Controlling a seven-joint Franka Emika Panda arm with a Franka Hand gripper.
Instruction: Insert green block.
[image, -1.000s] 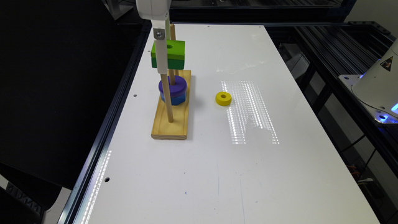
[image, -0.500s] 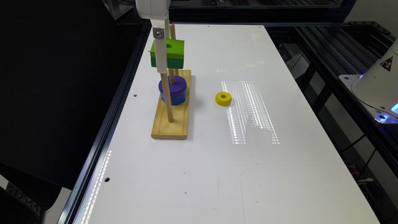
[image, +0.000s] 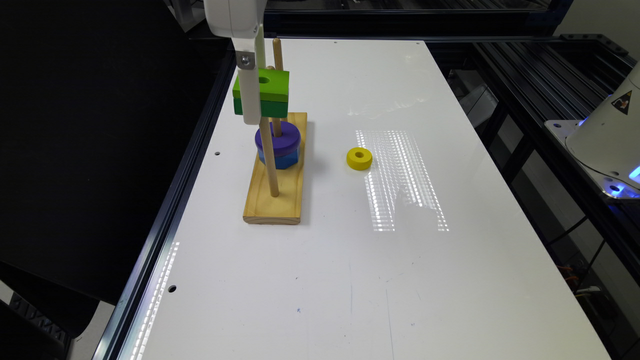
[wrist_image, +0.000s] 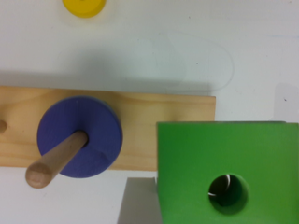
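1. One view, exterior: the pincer (image: 251, 95) carries the green block (image: 261, 93) aloft over the wooden base (image: 277, 200), level with the upper parts of the pegs. The purple disc (image: 278, 137) rests lower down on a peg; the yellow ring (image: 359, 158) lies apart on the tabletop (image: 400, 275).
2. Wrist view: the green block (wrist_image: 219, 172) stays clamped; no peg shows in its hole, apparently. Step: alignment. Next: centre hole over a peg tip, then lower.

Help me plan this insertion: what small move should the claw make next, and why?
Probably nudge the green block sideways to centre its hole over a bare peg before lowering. The claw holds it aloft, and the hole looks empty, beside the purple disc and its peg.
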